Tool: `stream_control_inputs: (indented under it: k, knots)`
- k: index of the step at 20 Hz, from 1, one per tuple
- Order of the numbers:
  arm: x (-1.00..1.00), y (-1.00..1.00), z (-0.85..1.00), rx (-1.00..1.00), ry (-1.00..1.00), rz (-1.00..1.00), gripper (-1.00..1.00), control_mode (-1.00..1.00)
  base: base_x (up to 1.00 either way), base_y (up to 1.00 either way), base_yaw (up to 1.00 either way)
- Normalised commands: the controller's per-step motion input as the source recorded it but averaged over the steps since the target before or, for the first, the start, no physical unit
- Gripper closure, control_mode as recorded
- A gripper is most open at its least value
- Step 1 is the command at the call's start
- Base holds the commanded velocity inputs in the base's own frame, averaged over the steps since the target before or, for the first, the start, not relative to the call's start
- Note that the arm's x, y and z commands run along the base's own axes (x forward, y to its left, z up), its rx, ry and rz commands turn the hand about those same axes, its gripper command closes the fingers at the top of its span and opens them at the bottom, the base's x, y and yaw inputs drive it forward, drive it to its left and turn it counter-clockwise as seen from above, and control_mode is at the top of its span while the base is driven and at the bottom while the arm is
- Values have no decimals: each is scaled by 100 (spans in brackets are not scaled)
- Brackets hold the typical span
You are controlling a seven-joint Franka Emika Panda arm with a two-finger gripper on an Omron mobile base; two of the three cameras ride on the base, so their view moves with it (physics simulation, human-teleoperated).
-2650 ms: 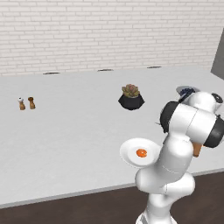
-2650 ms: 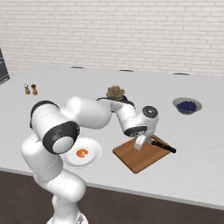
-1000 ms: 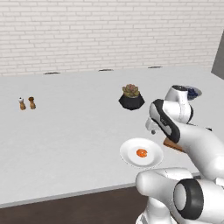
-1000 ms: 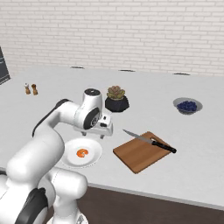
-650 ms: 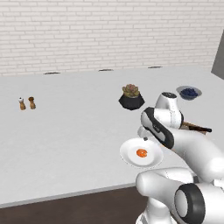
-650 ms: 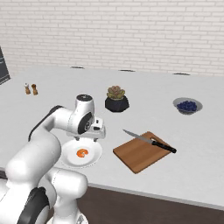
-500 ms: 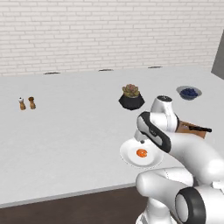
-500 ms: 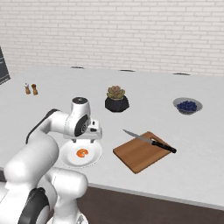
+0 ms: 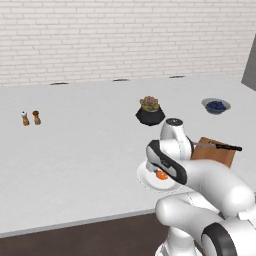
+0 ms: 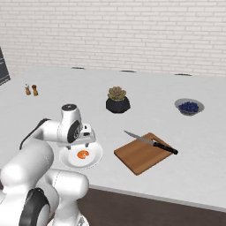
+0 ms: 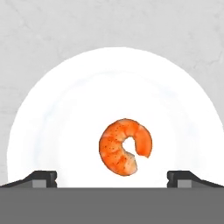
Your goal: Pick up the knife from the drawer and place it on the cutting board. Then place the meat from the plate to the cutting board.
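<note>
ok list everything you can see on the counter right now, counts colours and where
meat: 1, orange-red, curled, on the plate
plate: 1, white, near the counter's front edge, left of the board in the right base view
cutting board: 1, orange-brown wood, at the front edge
knife: 1, grey blade and dark handle, lying across the board's far side
potted plant: 1, green-pink leaves in a black pot, mid counter
bowl of berries: 1, grey bowl with dark blue berries, far right
shakers: 2, one pale-topped and one brown, far left
counter: 1, pale grey, before a white brick wall
gripper: 1, dark tips, open, above the meat
</note>
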Motion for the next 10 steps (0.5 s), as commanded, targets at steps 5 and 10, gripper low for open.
stream_control_inputs:
  k: [5, 10]
  knots:
    - [0, -3, -28, -1, 0, 11, -100, -100, 0, 0, 0]
    - [5, 0, -29, 0, 0, 12, -100, -100, 0, 0, 0]
